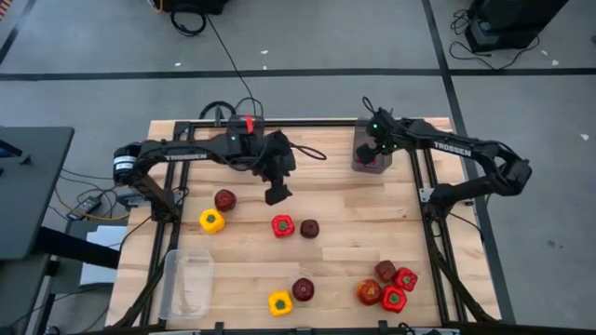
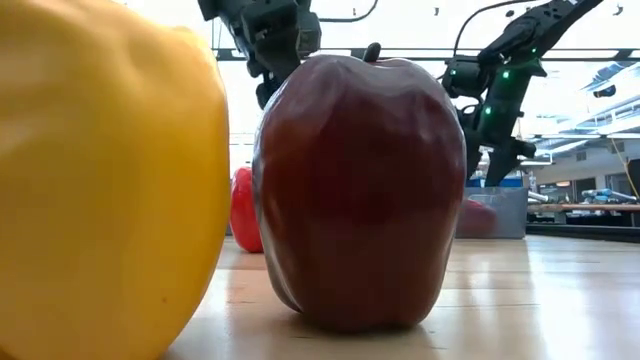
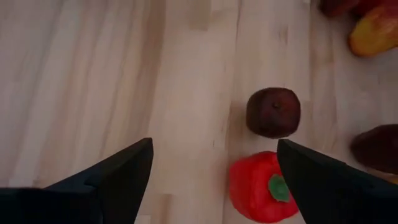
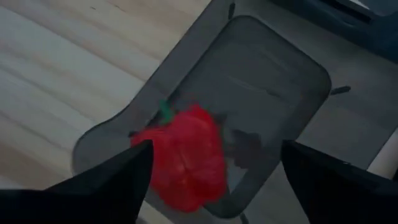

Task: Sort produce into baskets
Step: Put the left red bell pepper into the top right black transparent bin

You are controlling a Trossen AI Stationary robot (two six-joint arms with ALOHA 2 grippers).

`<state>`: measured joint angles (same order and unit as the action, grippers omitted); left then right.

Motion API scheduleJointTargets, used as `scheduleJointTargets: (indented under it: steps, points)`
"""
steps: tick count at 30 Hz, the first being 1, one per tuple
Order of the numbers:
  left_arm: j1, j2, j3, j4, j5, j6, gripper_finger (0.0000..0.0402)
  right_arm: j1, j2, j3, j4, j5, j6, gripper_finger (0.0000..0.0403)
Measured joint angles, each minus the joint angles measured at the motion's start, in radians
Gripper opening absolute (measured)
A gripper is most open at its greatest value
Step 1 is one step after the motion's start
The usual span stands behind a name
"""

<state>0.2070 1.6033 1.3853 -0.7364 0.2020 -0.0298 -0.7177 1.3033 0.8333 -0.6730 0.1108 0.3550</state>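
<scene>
The right gripper [image 4: 211, 180] hangs open over the grey bin [image 4: 273, 81], where a red pepper [image 4: 183, 158] lies: dropping seems done. The left gripper [image 3: 211, 180], open, hovers over another red pepper [image 3: 261, 186]; next, I think, it must descend.

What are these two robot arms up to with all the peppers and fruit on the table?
They are sorting produce into bins. The right gripper hovers open over a dark grey bin at the table's far edge, where a red pepper already lies. The left gripper hangs open and empty above mid-table, near a red pepper and a maroon fruit. More yellow peppers, red peppers and maroon fruits remain loose on the wood, and the clear tub at the near left corner looks empty.
</scene>
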Motion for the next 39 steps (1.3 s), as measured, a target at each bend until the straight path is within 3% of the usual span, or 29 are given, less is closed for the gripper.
scheduleJointTargets:
  steps: [6,10,16,19,24,31,39]
  points:
    - [-0.045,-0.084,-0.112,-0.02,0.064,0.016,0.0346,0.044,-0.08,0.03,0.004,-0.072,0.009,0.0362]
    - [-0.116,-0.163,-0.24,0.025,0.055,-0.071,0.034,0.103,-0.129,0.031,0.0,-0.079,0.016,0.036]
    - [-0.295,-0.203,-0.375,0.165,-0.171,-0.132,0.0327,0.187,-0.145,0.031,0.01,-0.062,-0.001,0.036]
    - [-0.349,-0.187,-0.423,0.277,-0.26,-0.136,0.0326,0.231,-0.143,0.031,0.037,-0.059,-0.072,0.0361]
    - [-0.373,-0.155,-0.443,0.326,-0.316,-0.211,0.0339,0.282,-0.143,0.031,0.074,-0.064,-0.068,0.0369]
    - [-0.377,-0.067,-0.443,0.375,-0.32,-0.262,0.0392,0.314,-0.143,0.031,0.094,-0.116,-0.069,0.0391]
    - [-0.379,0.056,-0.443,0.444,-0.295,-0.236,0.0397,0.333,-0.143,0.031,0.104,-0.108,-0.067,0.0395]
